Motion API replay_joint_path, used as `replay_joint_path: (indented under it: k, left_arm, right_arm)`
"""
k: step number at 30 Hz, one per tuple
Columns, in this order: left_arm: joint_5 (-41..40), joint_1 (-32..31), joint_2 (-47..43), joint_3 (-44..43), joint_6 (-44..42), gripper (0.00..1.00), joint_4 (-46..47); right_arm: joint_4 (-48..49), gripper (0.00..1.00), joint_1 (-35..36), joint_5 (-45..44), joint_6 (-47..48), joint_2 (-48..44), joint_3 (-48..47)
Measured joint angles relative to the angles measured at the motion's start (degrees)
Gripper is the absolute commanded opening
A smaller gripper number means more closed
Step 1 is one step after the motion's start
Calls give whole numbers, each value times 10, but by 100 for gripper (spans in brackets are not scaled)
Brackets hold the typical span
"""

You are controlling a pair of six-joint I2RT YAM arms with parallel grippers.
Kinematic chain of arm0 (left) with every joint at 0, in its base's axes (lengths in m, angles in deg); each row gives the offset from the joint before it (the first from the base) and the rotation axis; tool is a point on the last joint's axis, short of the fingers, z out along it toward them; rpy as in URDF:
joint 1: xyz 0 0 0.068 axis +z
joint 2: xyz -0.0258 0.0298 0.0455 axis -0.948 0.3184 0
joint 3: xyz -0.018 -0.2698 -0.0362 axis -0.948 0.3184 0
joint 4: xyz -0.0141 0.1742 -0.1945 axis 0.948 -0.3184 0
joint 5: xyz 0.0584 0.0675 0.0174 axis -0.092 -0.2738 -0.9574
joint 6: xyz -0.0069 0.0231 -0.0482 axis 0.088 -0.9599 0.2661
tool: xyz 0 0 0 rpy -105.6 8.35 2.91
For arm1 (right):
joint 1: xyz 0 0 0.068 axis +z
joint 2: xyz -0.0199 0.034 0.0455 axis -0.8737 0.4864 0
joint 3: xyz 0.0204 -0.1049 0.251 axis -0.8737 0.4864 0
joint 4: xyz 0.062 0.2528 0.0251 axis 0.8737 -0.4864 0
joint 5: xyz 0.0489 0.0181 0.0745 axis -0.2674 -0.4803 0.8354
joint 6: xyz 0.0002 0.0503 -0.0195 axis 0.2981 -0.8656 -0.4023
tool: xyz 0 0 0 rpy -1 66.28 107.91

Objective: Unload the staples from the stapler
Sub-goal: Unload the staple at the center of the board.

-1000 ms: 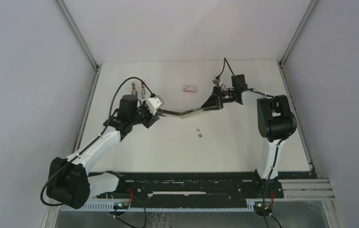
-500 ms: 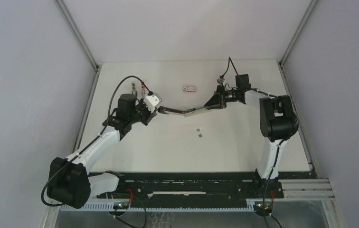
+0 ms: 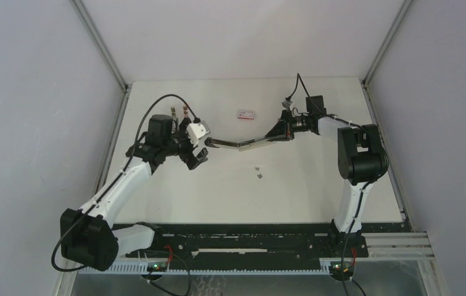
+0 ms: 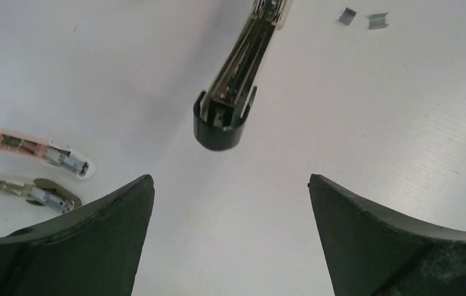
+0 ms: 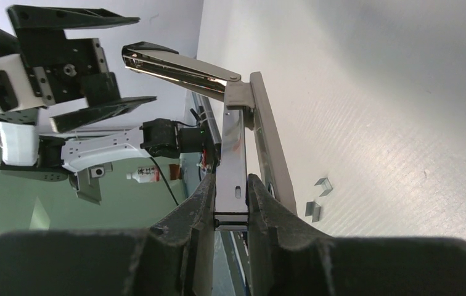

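The near half of the bench point(image 3: 317, 197) lies open from the arm bases up to the middle, with free room to either side. Two staples point(image 3: 258, 172) lie loose there, close together, just nearer than the stapler point(image 3: 243, 145) and apart from it. The stapler is folded open and spans the middle of the bench. The right jaws are clenched on its far-right end. Its black-tipped end points at the left jaws, which stand released and wide, short of it and not touching.

Farther on, a red-and-white box point(image 3: 246, 114) sits alone, well clear of the back edge. Two slim tools point(image 3: 179, 114) lie side by side near the far-left edge, just beyond the left wrist.

The left wrist view shows the stapler's open channel point(image 4: 230, 92) end-on, and shows one tool is pink point(image 4: 39, 148) and the other pale point(image 4: 24, 190). The right wrist view shows the grip from behind, both fingers point(image 5: 203, 203) pressed on the metal rail point(image 5: 233, 154), and the staples point(image 5: 317, 197) as bent U-shapes.
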Motion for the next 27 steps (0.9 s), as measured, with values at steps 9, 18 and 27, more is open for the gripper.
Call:
replay_joint_path:
  k: [9, 18, 27]
  left_arm:
    - [22, -26, 139, -205, -62, 100, -162]
    - [-42, -97, 220, -258, -79, 63, -242]
    - [-83, -106, 266, -274, -83, 15, -253]
  right_arm:
    - [-13, 0, 0, -10, 8, -13, 0]
    - [-18, 0, 3, -13, 13, -14, 0]
    - [-24, 0, 6, -17, 18, -14, 0]
